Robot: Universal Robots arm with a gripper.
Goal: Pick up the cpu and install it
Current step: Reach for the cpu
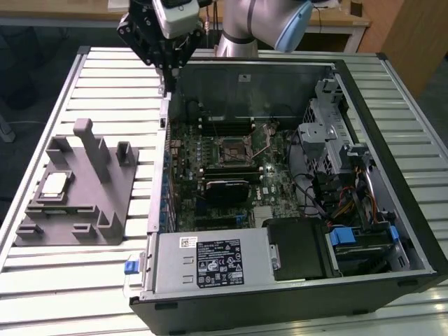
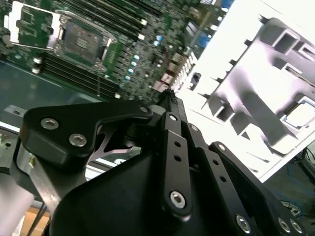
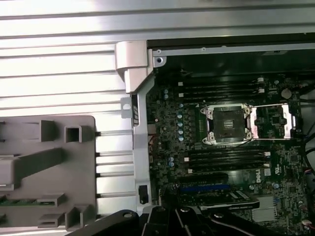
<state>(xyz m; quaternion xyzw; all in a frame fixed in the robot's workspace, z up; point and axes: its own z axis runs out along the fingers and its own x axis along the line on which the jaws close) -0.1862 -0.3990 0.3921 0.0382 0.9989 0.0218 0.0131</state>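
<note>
Starting at 9 o'clock in the exterior view: grey holder [image 1: 77, 206] parked on the slatted table [image 1: 105, 77], with the cpu [image 1: 54, 184] lying flat in a pocket on top. Silvery lid up, nothing touching it. Also there in the second wrist view, over at roughly 3 o'clock, same pocket, same flat pose.

Moving right to about 11 o'clock: gripper [image 1: 168, 75] hanging high above the holder-side edge of the open computer case [image 1: 364, 105]. Well apart from the cpu, down at about 7 o'clock from it. Looks pinched fully closed in the second wrist view [image 2: 169, 94], tips together, not holding a thing.

Further right, near dead centre: socket [image 1: 229, 148] on the motherboard, at about 5 o'clock from the gripper. Going by the first wrist view, retaining frame flipped open and nothing seated inside.

So, reckon still at the very start. Pick not done, install not begun, just hovering between the two spots. Guessing the grab calls for spreading the fingers first, then lining up square over that pocket. Thin flat chip, so not much edge to catch, and holder walls just beside it. Probably wants a level grip too, to avoid tipping it.
</note>
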